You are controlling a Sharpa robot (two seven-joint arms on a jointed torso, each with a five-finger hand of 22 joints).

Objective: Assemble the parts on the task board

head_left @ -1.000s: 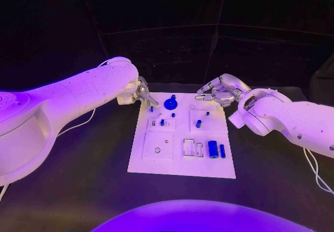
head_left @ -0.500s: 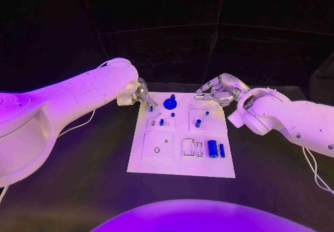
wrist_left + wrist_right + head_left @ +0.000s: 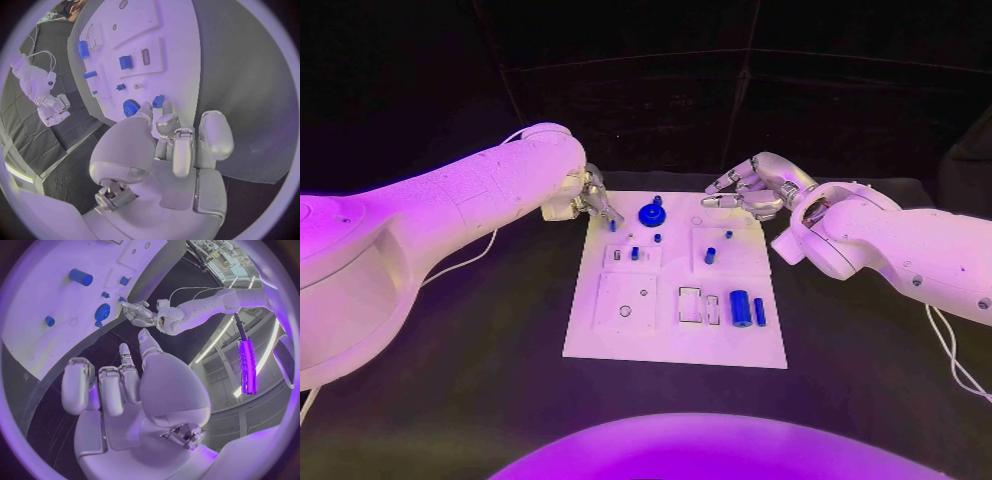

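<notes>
A white task board point(image 3: 678, 300) lies in the middle of a black table point(image 3: 473, 380), carrying small blue parts: one round disc point(image 3: 652, 214) near its far edge, one thick cylinder point(image 3: 741, 308) and one thinner bar point(image 3: 760, 311) side by side near its right edge, and about five small pegs scattered across its far half, among them one point(image 3: 710, 256) in a square recess. The left hand point(image 3: 589, 197) sits at the board's far left corner, its fingers point(image 3: 164, 121) curled together close to a small blue peg point(image 3: 158, 101); whether it actually grips that peg cannot be told. The right hand point(image 3: 754, 186) hovers over the board's far right corner, fingers point(image 3: 111, 387) loosely bent and apart, holding nothing. Two white arms reach in from either side.
</notes>
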